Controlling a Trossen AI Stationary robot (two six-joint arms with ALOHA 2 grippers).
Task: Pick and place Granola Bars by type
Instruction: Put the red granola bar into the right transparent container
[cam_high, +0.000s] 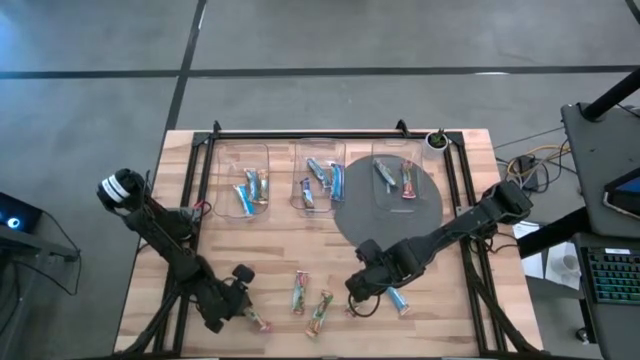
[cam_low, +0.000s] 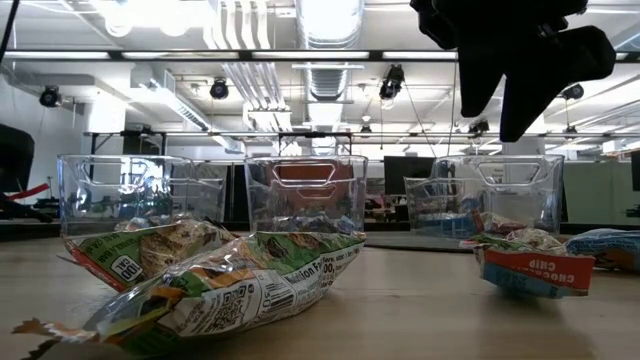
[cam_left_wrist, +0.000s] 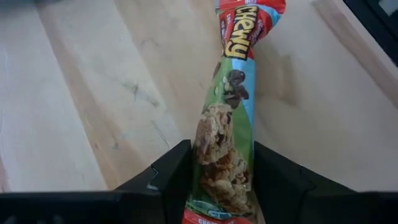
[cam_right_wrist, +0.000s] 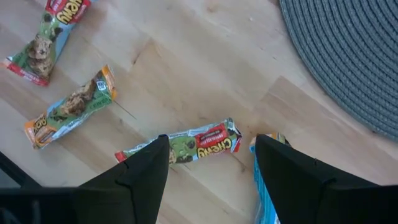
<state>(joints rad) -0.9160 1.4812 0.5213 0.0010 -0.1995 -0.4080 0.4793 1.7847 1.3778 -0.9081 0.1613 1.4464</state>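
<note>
Granola Bars (cam_high: 257, 186), sorted lot: several are counted inside three clear bins (cam_high: 241, 158) ranged along the far edge of the tabletop (cam_high: 300, 245), the right-hand bin being set on a grey round mat (cam_high: 350, 215).

Granola Bars, loose lot: five are noted on the near tabletop. A tan/green bar (cam_left_wrist: 227, 134) is straddled by the left claw (cam_high: 244, 310), whose fingers are spread to either side of the wrapper, a firm pinch not yet being shown. Two tan/green bars (cam_high: 300, 292) are laid side by side near the middle. A further green bar (cam_right_wrist: 186, 144) and a blue bar (cam_high: 399, 299) are found under the right claw (cam_high: 367, 300), which is held spread above them, nothing being carried.

Progress is judged past halfway; the five loose bars remain to be binned by type.
</note>
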